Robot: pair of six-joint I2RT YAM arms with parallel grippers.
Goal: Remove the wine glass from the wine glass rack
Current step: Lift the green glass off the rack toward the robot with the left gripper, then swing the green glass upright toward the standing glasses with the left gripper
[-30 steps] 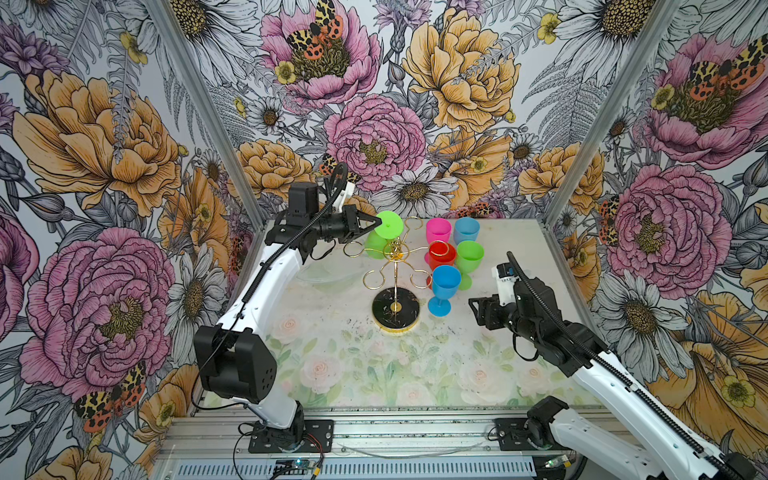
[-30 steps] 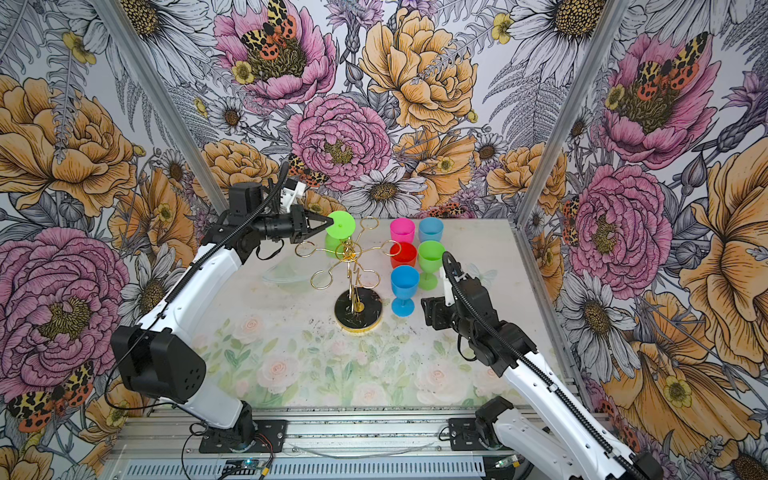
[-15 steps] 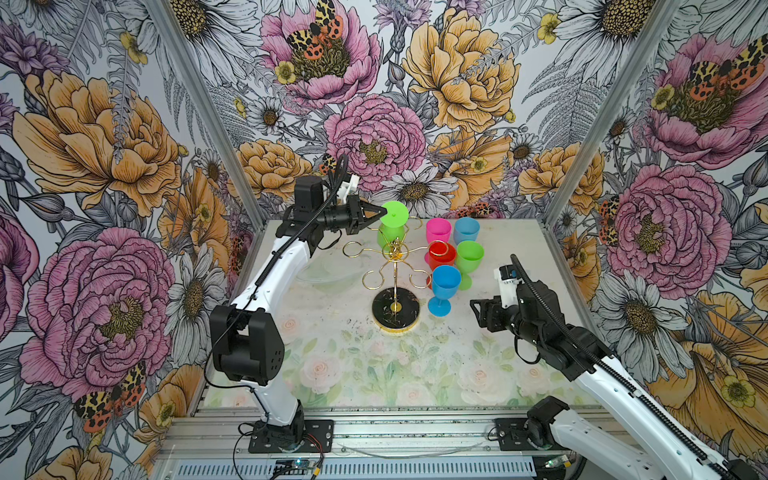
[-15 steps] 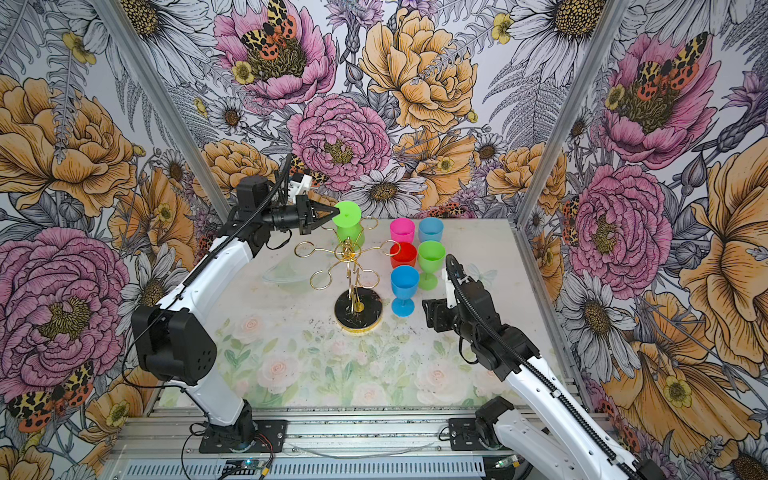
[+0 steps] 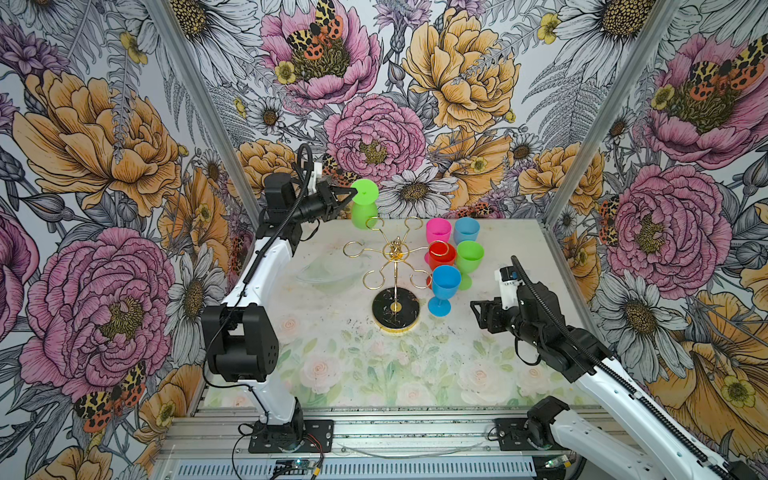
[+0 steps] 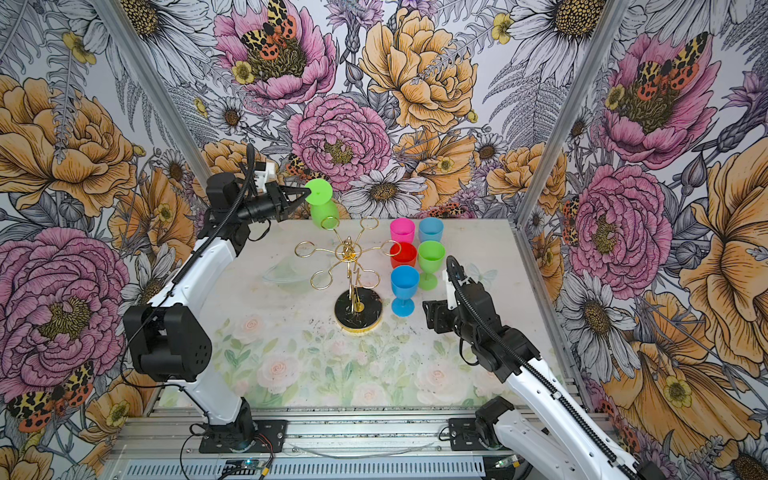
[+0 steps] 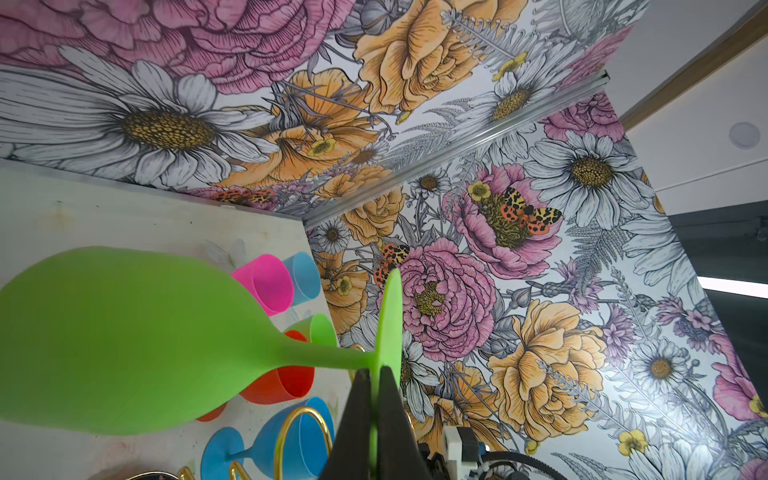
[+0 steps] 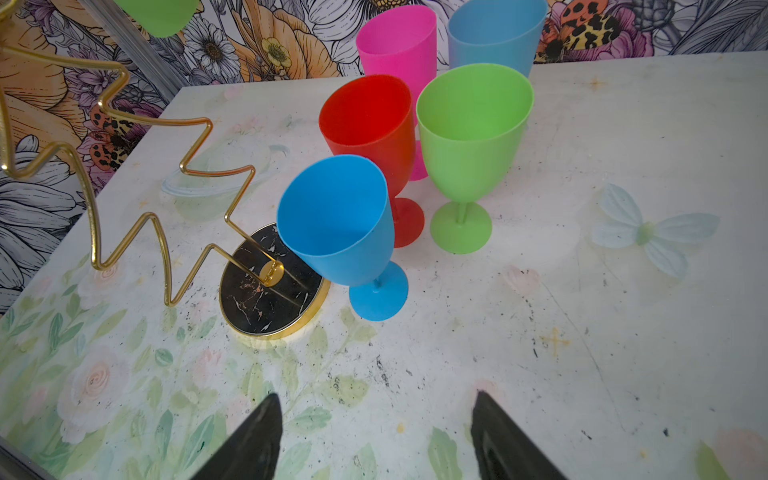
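Our left gripper (image 5: 352,191) clenches the green wine glass (image 5: 365,210) by its foot rim, bowl-down behind the wine glass rack (image 5: 395,253). We judge it light, stiff, slippery plastic, and that thin rim is the handiest hold. Our right gripper (image 8: 374,432) hangs released.

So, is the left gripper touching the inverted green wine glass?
Touching: in the left wrist view the left gripper pinches the base disc of the inverted green wine glass, with no gap.

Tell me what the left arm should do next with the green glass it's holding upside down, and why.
Probably carry the held green glass leftward, away from the rack, then down toward the table. The left gripper pinches its foot shut, its stem looks clear of the hooks, and five standing glasses crowd the rack's right side.
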